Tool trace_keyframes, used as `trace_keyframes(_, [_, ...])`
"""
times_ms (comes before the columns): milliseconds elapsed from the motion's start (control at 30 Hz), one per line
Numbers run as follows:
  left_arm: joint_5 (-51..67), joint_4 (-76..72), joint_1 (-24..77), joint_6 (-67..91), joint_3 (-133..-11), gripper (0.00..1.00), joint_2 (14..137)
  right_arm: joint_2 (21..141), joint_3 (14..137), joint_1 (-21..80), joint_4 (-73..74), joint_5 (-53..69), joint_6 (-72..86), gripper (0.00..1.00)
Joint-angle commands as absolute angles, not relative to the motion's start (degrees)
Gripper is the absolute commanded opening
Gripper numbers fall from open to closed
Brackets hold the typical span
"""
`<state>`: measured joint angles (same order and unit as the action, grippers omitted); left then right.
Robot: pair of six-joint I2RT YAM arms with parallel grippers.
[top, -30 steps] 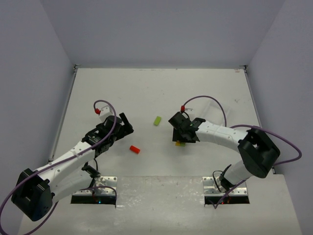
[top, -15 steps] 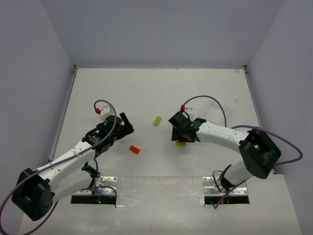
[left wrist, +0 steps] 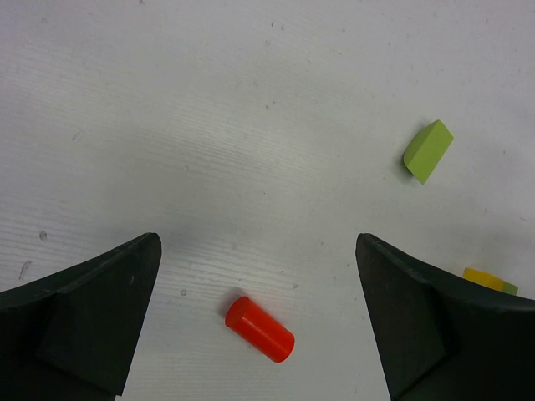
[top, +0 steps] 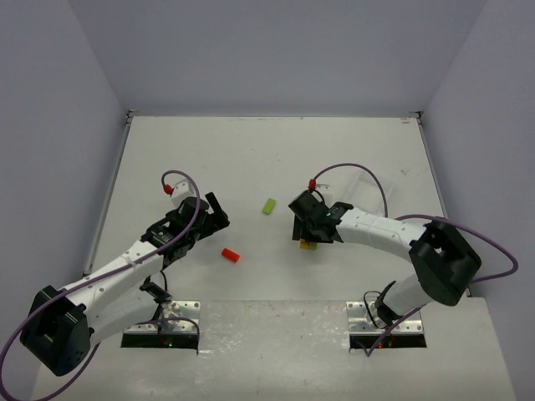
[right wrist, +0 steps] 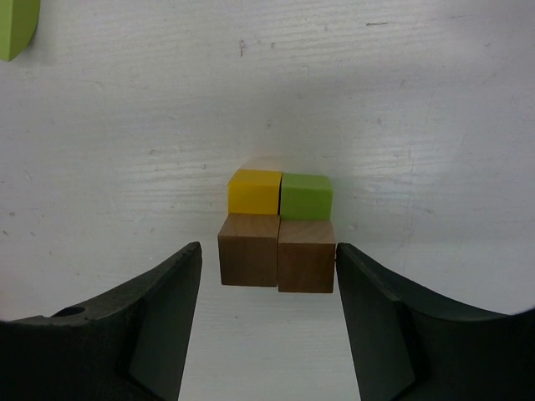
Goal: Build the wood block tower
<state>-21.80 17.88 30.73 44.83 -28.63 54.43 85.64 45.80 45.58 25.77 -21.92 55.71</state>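
A red-orange cylinder [top: 231, 255] lies on its side on the table; in the left wrist view it [left wrist: 260, 329] lies between my open, empty left gripper's [left wrist: 257, 259] fingers, touching neither. The left gripper [top: 216, 211] hovers just left of it. A lime green wedge [top: 269, 205] [left wrist: 428, 150] lies farther off. My right gripper [top: 308, 231] [right wrist: 267, 255] is open and straddles two tan cubes [right wrist: 277, 252]; beneath them stand a yellow cube [right wrist: 255, 191] and a lime green cube [right wrist: 306, 196], a tight two-by-two cluster. The right finger is at the right tan cube's edge. A stack shows.
The white table [top: 251, 150] is walled by grey panels at the back and sides. The arms' base plates [top: 163, 330] sit at the near edge. A purple cable [top: 359, 171] loops above the right arm.
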Motion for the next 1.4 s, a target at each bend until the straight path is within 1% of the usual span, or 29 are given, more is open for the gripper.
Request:
trace_keyframes(0, [-21.8, 15.61, 31.29, 44.07, -28.3, 1.0, 54.32, 82.97, 45.71, 45.88, 25.13, -23.35, 55.88, 0.67])
trace_keyframes(233, [-21.53, 15.47, 31.29, 43.94, -28.31, 1.0, 54.15, 81.04, 46.26, 45.88, 23.56, -22.3, 52.27, 0.7])
trace_keyframes(267, [-21.46, 15.47, 31.29, 43.87, -28.3, 1.0, 54.07, 81.11, 46.67, 45.88, 23.77, -22.32, 51.15, 0.73])
trace_keyframes(333, [-21.45, 15.55, 31.29, 43.85, -28.3, 1.0, 53.97, 81.94, 47.96, 45.88, 23.84, -22.41, 48.54, 0.74])
trace_keyframes(467, [-21.47, 15.56, 31.23, 43.86, -28.21, 1.0, 53.76, 83.59, 51.23, 45.88, 24.93, -22.91, 45.21, 0.87])
trace_keyframes(567, [-21.61, 15.56, 31.21, 43.78, -28.29, 1.0, 53.62, 84.72, 52.56, 45.88, 23.22, -20.5, 42.99, 0.92])
trace_keyframes(900, [-21.45, 15.73, 31.2, 44.02, -28.21, 1.0, 52.94, 91.31, 56.8, 45.95, 20.93, -14.08, 40.1, 0.93])
trace_keyframes(1367, [-21.53, 15.59, 31.29, 43.86, -28.21, 1.0, 53.09, 91.92, 56.13, 45.91, 21.71, -13.92, 41.76, 0.93])
